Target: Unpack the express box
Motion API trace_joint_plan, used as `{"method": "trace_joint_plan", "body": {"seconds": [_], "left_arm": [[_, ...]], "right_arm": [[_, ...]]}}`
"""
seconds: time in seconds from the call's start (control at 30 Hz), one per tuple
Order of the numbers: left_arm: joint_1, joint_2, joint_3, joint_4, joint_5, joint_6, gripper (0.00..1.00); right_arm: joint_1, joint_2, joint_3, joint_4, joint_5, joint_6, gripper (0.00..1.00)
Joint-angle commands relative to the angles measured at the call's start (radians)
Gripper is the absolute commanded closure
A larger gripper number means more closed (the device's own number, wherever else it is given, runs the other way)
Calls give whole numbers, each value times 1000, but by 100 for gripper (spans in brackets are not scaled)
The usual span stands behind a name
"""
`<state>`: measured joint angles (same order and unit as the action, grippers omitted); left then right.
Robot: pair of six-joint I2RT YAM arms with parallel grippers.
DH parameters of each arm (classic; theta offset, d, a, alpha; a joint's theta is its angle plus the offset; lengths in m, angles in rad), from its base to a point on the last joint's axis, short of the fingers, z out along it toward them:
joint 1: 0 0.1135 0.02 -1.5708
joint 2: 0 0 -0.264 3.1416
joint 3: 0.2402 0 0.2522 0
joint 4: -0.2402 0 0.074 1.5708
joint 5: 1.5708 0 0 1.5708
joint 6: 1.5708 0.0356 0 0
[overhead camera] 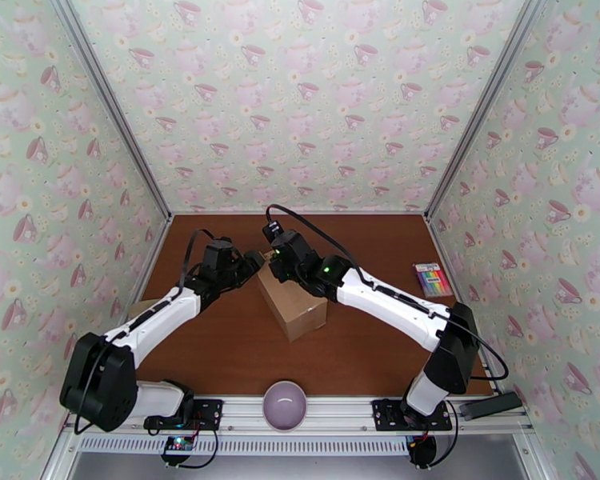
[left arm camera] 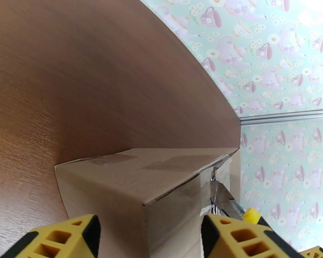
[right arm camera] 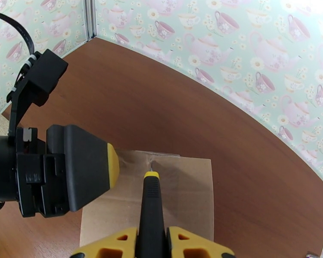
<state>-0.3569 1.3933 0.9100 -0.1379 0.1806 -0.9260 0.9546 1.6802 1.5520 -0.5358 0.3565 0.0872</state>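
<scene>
Brown taped express box (overhead camera: 296,307), left jaws wide astride its corner, right jaws gripping black tool (right arm camera: 150,203)

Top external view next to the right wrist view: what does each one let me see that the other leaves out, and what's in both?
From above: the left arm and right arm whole, a lilac bowl at the near edge, and a pack of coloured pens on the table's right side.
From the right wrist, close up: the right pincer shut on a black-and-yellow cutter, its thin tip at the clear tape on top of the express box.
Both: that box, the wooden table, the teacup wallpaper and the left pincer beside the box.
</scene>
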Motion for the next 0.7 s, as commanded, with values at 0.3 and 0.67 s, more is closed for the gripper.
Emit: {"method": "trace_joint_plan", "body": {"seconds": [0.3,0.67], "left_arm": [[1,126,116,9,34,59,26],[2,145,95,15,11,30,30]], "right_arm": [[10,6,19,-87,-17,18,100],[10,-5,26,-101,-25,22,100]]}}
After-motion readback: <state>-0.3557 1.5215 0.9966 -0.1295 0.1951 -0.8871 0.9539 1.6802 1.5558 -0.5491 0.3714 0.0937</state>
